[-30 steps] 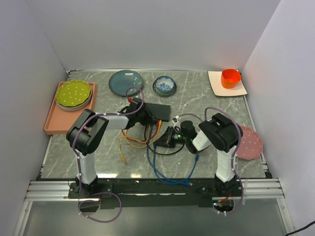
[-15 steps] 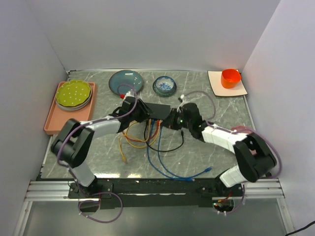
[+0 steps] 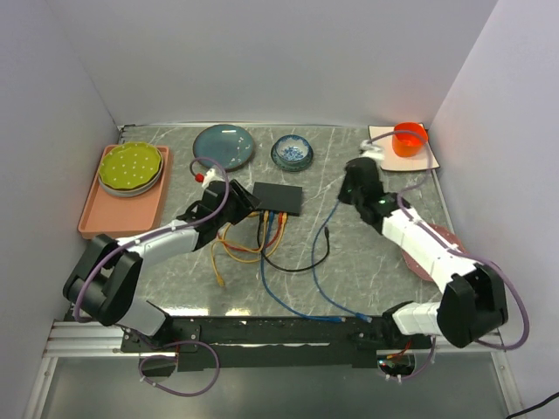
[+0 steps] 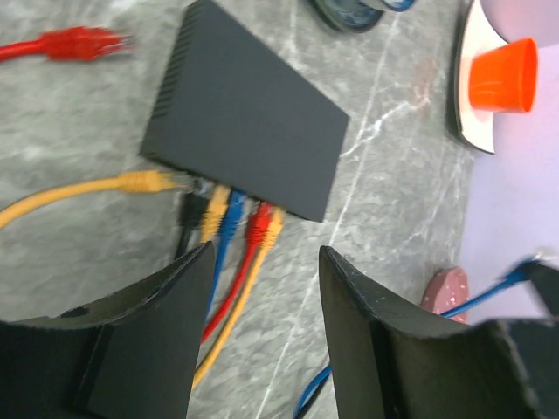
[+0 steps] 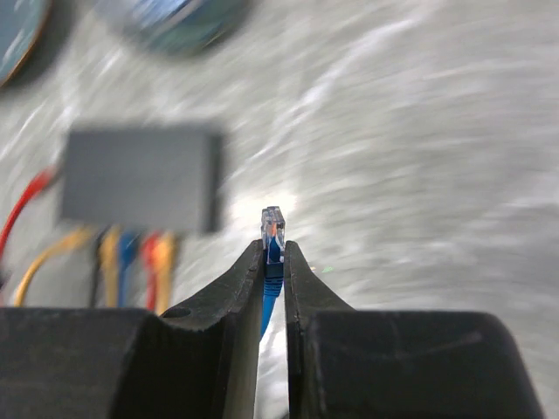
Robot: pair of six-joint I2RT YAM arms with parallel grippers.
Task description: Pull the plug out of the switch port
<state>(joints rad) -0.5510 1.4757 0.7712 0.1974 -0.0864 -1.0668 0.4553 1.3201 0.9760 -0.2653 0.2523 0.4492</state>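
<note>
Above the marbled counter (image 3: 175,284), the blue plug (image 5: 272,222), judged light and stiff, is pinched at its body by the closed right claw (image 5: 272,257); the left claw (image 4: 266,253) is held open, empty.

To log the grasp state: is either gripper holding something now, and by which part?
The right gripper pinches the blue cable just behind its clear plug. The left gripper is open and holds nothing.
</note>
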